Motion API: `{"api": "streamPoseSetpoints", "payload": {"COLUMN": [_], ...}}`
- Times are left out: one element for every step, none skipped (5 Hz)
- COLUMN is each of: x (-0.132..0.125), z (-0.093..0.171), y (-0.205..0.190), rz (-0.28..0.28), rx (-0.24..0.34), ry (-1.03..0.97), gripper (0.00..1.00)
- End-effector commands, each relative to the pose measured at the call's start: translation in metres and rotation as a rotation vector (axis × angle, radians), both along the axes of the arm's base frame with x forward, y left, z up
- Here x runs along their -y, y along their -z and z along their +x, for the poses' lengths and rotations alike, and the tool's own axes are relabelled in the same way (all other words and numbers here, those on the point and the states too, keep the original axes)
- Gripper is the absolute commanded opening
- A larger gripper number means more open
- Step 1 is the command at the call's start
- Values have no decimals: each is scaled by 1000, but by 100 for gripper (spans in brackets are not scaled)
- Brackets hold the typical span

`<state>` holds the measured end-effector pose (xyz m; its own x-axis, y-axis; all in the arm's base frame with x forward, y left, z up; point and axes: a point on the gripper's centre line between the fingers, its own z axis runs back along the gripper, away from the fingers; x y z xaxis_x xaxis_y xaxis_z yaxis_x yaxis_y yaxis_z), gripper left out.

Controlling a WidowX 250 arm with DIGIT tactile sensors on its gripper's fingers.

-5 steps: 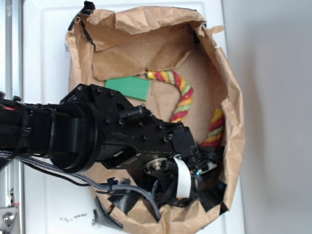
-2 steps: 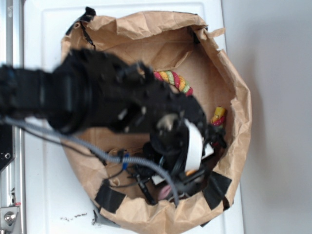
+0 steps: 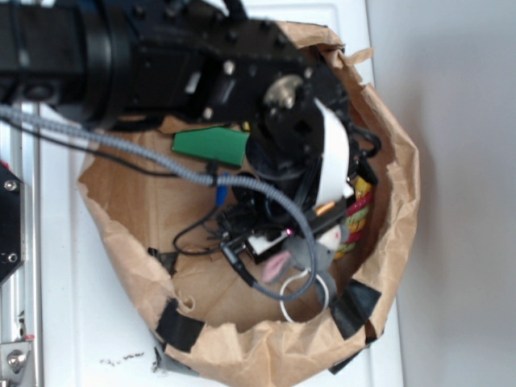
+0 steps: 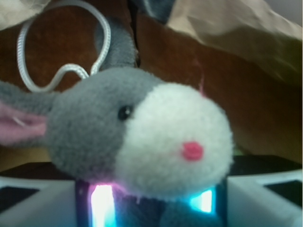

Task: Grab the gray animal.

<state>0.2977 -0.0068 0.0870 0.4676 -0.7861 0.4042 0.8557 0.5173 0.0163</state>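
The gray animal (image 4: 142,137) fills the wrist view: gray plush head, pale face with a red dot, pink inner ear at the left, white cord tail (image 4: 61,71) looping behind it. Its underside sits between the two lit pads of my gripper (image 4: 151,208), which is shut on it. In the exterior view the gray animal (image 3: 310,251) hangs at the tip of my gripper (image 3: 300,240), inside the brown paper bag (image 3: 242,351) near its right side. The pink ear and the white cord loop (image 3: 305,292) dangle below. The black arm hides the bag's upper part.
A green block (image 3: 211,145) lies on the bag's floor beside the arm. A red-yellow-green rope (image 3: 360,211) shows at the bag's right wall. Black tape patches (image 3: 355,310) hold the crumpled rim. The bag sits on a white surface (image 3: 64,322).
The arm has swung from the bag's lower left toward the top of the picture. The gray animal, hidden before, now hangs in the gripper, and the bag's rim has shifted shape.
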Motion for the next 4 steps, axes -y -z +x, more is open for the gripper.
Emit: {"api": "streamPoseSetpoints", "payload": {"x": [-51,-63,-62,-51], "z": [-50,-64,-64,-59], "y": [-67,-87,-93,-89], "rz": [147,49,5,-31], "rx": [-76,-171,-203,-152], "ry": [-298,-316,-257,-135], "gripper": [0,0,0,77]}}
